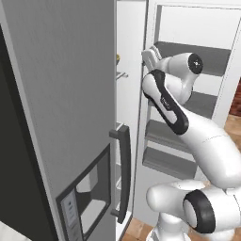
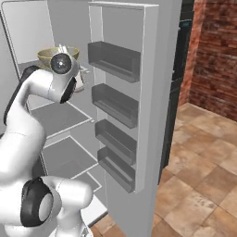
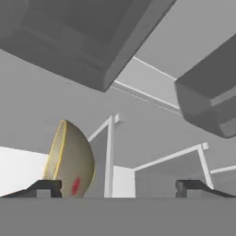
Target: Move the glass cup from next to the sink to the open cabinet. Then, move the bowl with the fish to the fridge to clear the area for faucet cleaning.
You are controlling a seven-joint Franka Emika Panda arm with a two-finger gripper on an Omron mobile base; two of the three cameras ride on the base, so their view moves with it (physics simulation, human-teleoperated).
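My gripper point(image 3: 117, 186), jaws spread wide and holding nothing, points into the open fridge point(image 2: 125, 139). The bowl with the fish point(image 3: 69, 159) rests on a fridge shelf, just beside my left fingertip point(image 3: 44, 188) and outside the gap between the tips; the fish itself shows as a red patch. In my judgement the bowl is delivered; only withdrawing the arm remains.

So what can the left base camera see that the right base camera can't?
The left base view has the fridge's closed door with its dark dispenser panel and black handle. The right base view has the brick wall, the tiled floor and most of the olive-yellow bowl on a fridge shelf. Both have the white arm, the open fridge and its grey door shelves.
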